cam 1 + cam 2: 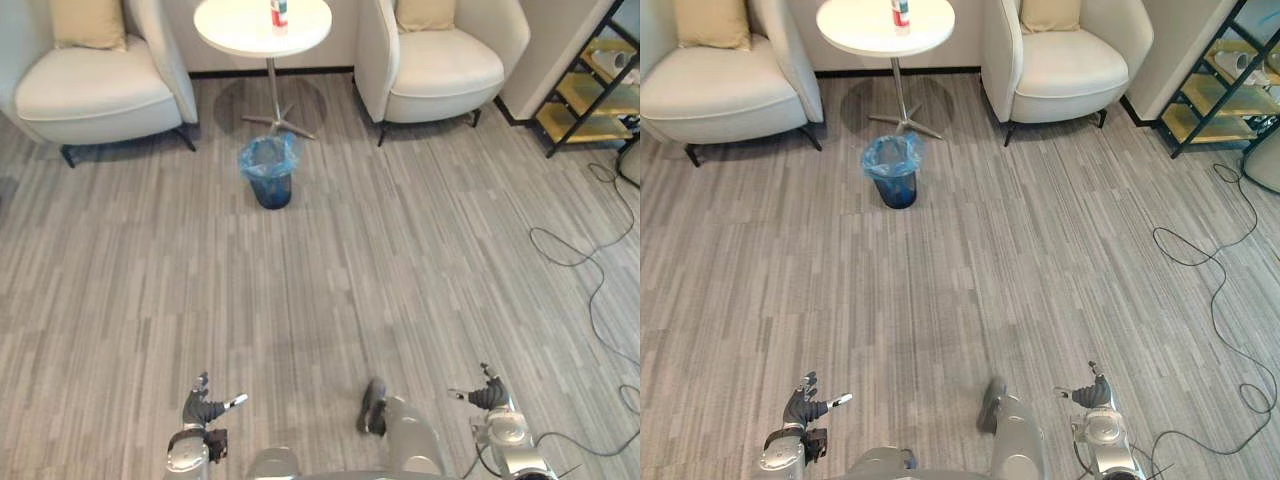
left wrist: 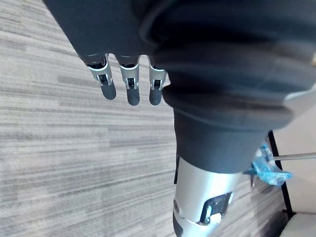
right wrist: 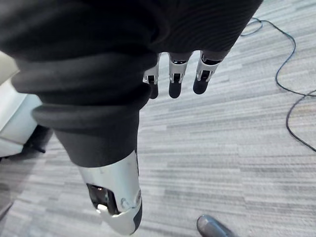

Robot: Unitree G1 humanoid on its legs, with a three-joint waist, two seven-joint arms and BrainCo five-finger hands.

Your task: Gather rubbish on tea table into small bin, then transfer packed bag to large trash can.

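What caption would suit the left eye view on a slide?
Left hand and right hand open, far from the blue-lined small bin by the white tea table bearing one container.

It looked like an office lounge or waiting corner: cream armchairs (image 1: 95,90) flanked a round white pedestal worktop (image 1: 235,32), with grey striped carpet (image 1: 400,250) and a black shelf rack (image 1: 590,95).

White table (image 1: 235,32) — small container (image 1: 279,12) atop
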